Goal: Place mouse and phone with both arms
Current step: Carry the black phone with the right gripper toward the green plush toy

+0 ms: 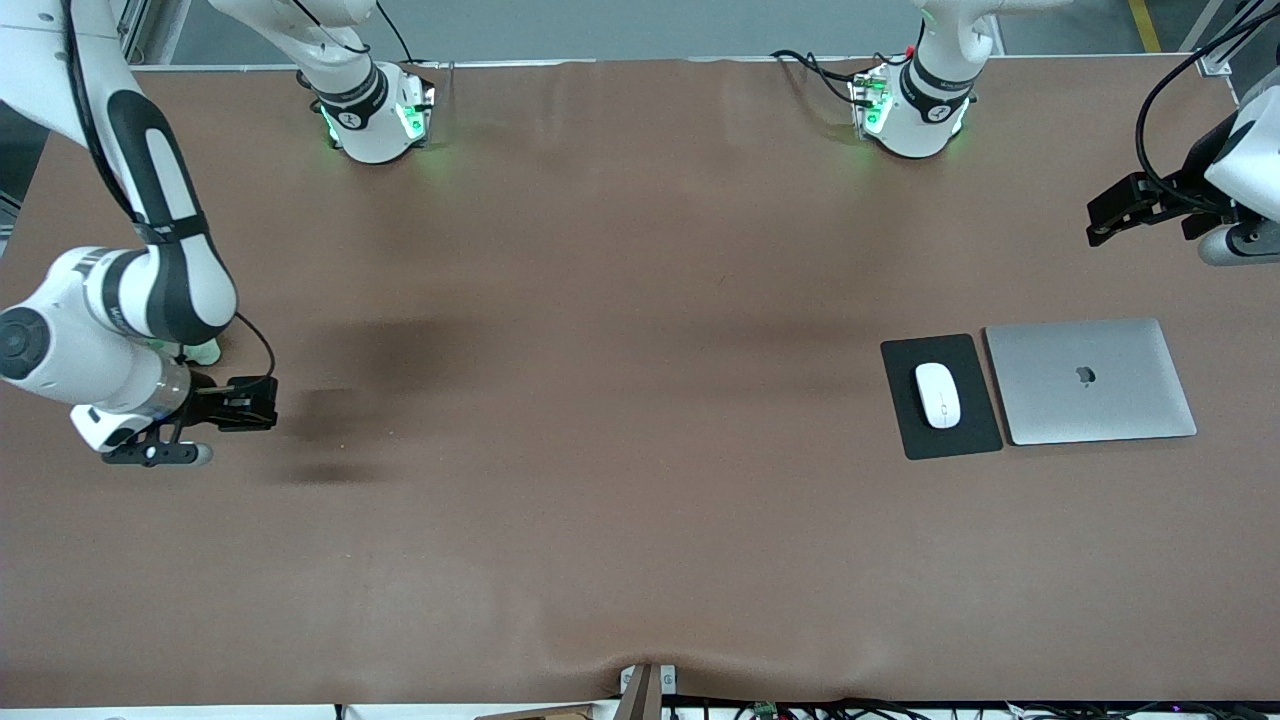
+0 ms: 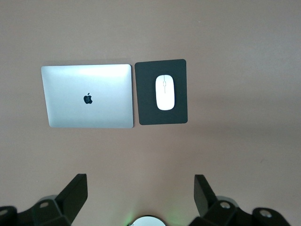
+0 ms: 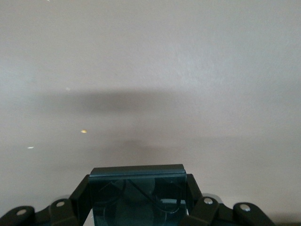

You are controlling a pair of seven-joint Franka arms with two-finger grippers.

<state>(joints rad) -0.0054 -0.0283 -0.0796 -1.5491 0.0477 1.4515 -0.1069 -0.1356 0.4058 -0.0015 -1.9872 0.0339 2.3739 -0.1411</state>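
The white mouse (image 1: 937, 394) lies on a black mouse pad (image 1: 968, 437) toward the left arm's end of the table; both also show in the left wrist view, mouse (image 2: 164, 92) and pad (image 2: 146, 108). My left gripper (image 1: 1110, 215) hangs in the air at that end of the table, open and empty (image 2: 140, 184). My right gripper (image 1: 240, 405) is over the table at the right arm's end, shut on the black phone (image 3: 137, 183), which sits flat between its fingers. In the front view the gripper's body hides most of the phone.
A closed silver laptop (image 1: 1090, 380) lies beside the mouse pad, toward the left arm's end; it also shows in the left wrist view (image 2: 87, 96). The brown table cover (image 1: 600, 450) has a wrinkle at its near edge.
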